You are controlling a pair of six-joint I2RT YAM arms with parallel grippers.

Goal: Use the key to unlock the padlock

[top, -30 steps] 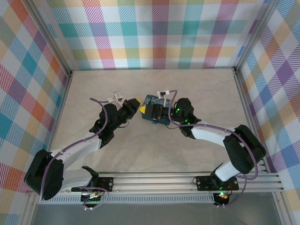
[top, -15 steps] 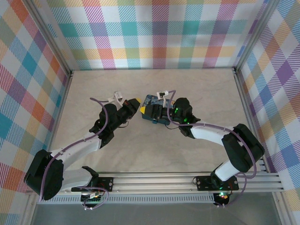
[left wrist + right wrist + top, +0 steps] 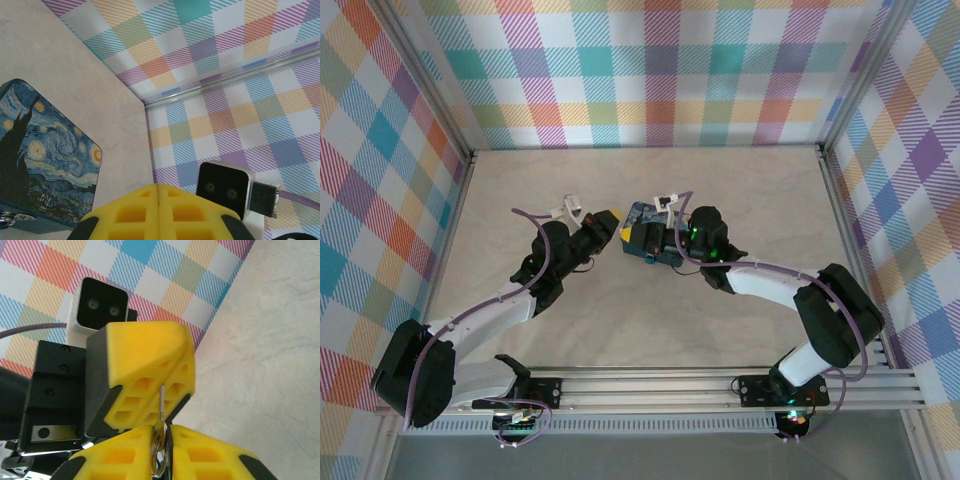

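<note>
My right gripper [image 3: 161, 437] is closing on a small silvery key [image 3: 163, 399] with its ring hanging between the fingers. The key's blade points up at the seam of my left gripper's yellow fingers [image 3: 145, 370], which sit tip to tip with it. My left gripper [image 3: 159, 200] is shut, and may be pinching the key's blade. From above, the left gripper [image 3: 608, 220] and the right gripper [image 3: 626, 233] meet beside the painted tin [image 3: 642, 213]. The padlock is hidden.
The dark-blue night-sky tin [image 3: 40, 160] lies flat on the beige table [image 3: 760, 200], with a small silvery fitting [image 3: 10, 217] at its near edge. Checked walls [image 3: 650, 70] close in the table on three sides. The right arm [image 3: 760, 285] curves in from the right.
The right gripper has crept slightly left towards the left gripper's tips. The left arm has barely moved.
</note>
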